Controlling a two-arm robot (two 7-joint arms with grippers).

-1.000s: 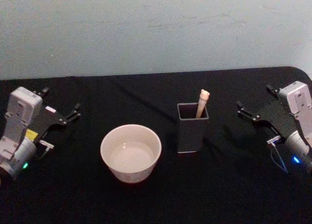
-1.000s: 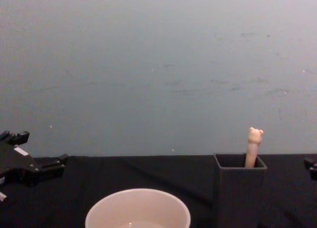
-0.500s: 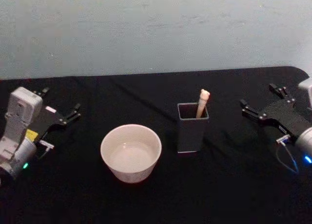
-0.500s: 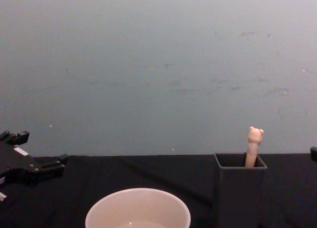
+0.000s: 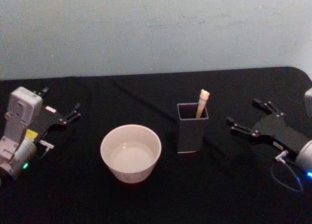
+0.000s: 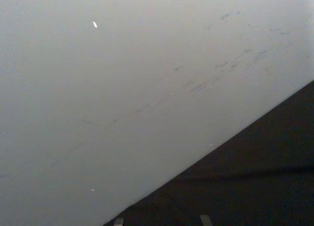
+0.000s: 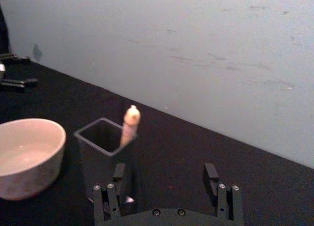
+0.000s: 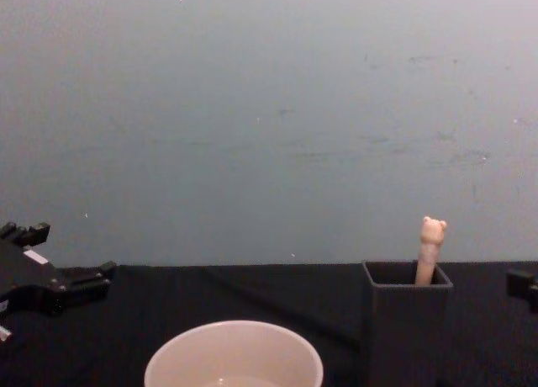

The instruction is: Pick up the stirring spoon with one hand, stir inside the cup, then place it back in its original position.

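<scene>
The stirring spoon (image 5: 202,103) stands in the dark grey square holder (image 5: 192,131), the original position, with its beige bear-head handle poking above the rim. The handle (image 7: 129,125) leans on the holder's far corner, and the spoon's bowl is hidden inside. Left of the holder sits the cream cup (image 5: 130,153). To the holder's right, a short gap away, my right gripper (image 5: 242,112) is open and points at it. From the right wrist, the holder (image 7: 100,152) shows behind its left finger. My left gripper (image 5: 59,103) rests open at the far left.
A black cloth (image 5: 156,199) covers the table, and a pale blue-grey wall (image 5: 156,29) rises close behind its back edge. The cup (image 8: 234,357) and the holder (image 8: 406,328) stand side by side with a narrow gap between them.
My right gripper has swung left toward the holder and now points at it from closer. The left arm, cup, holder and spoon have not moved.
</scene>
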